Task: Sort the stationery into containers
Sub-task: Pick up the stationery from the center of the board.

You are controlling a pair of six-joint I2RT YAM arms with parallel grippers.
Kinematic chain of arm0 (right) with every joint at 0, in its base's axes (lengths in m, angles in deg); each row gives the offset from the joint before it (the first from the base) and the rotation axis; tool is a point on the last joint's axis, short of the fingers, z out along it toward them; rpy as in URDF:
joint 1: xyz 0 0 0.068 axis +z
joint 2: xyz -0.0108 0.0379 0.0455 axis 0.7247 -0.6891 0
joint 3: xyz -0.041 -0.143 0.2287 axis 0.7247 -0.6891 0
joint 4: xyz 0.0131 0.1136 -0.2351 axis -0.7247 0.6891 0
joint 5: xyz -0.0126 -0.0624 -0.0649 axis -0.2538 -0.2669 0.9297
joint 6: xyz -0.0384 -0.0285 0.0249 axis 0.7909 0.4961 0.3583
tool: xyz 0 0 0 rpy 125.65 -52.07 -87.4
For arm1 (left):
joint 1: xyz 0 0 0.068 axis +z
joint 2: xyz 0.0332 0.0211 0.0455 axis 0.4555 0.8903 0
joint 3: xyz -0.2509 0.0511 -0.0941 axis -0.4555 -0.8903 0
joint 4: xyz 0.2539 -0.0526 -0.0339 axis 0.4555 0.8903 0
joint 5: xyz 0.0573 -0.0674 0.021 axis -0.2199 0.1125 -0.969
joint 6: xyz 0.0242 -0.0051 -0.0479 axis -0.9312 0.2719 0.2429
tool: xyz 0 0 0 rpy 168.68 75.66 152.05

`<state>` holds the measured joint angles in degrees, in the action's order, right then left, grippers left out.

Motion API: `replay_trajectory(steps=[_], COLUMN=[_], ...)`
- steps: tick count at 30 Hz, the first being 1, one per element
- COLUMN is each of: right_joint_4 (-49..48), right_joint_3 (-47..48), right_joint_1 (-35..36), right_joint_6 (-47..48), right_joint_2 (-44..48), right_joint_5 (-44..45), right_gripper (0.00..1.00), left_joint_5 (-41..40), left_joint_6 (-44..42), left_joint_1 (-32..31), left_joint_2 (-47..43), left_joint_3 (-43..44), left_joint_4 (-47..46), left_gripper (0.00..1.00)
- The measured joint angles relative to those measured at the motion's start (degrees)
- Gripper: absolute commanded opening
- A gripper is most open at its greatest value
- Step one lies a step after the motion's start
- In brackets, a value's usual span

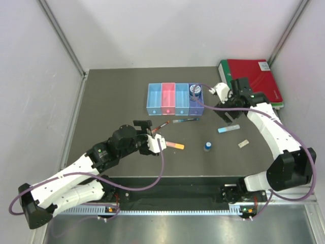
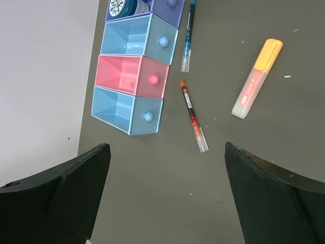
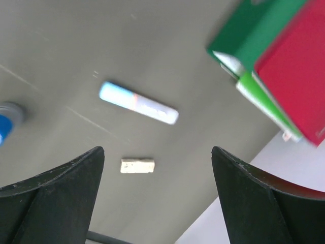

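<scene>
One red pen point(image 2: 193, 116) is lying just before the bins point(image 2: 144, 109), slanting nearly along their row, its orange tip nearest the pink bin point(image 2: 144, 84). Your left claw point(image 2: 166, 152) is hovering above it, fingers apart; your right claw point(image 3: 157, 152) is gaping too, empty.

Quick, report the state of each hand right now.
Left hand: open, holding nothing.
Right hand: open, holding nothing.
</scene>
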<state>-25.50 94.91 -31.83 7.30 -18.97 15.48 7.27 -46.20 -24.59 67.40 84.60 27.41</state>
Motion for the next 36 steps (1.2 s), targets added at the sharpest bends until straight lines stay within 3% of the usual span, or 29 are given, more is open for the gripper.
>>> replay_trajectory(steps=[7,13,26,36], right_joint_4=[0.28,0.85,-1.55,-4.70], right_joint_3=[-10.25,-18.08,-22.53,-29.33], right_joint_1=[-4.17,-8.31,-26.64,-27.52], right_joint_6=[0.42,2.54,9.27,12.35], right_joint_2=[6.19,12.92,5.49,4.52], right_joint_5=[0.48,0.39,-11.82,-13.60], right_gripper=[1.00,1.00,1.00,1.00], left_joint_5=[0.00,0.00,-0.22,-0.63], left_joint_6=[0.00,0.22,-0.04,-0.26], left_joint_1=[0.00,0.00,0.00,0.00], left_joint_2=[-0.31,-2.16,-2.51,-1.60], left_joint_3=[1.25,2.16,2.89,3.37], left_joint_4=[-0.02,0.04,1.33,1.25], left_gripper=[0.99,0.99,0.99,0.99])
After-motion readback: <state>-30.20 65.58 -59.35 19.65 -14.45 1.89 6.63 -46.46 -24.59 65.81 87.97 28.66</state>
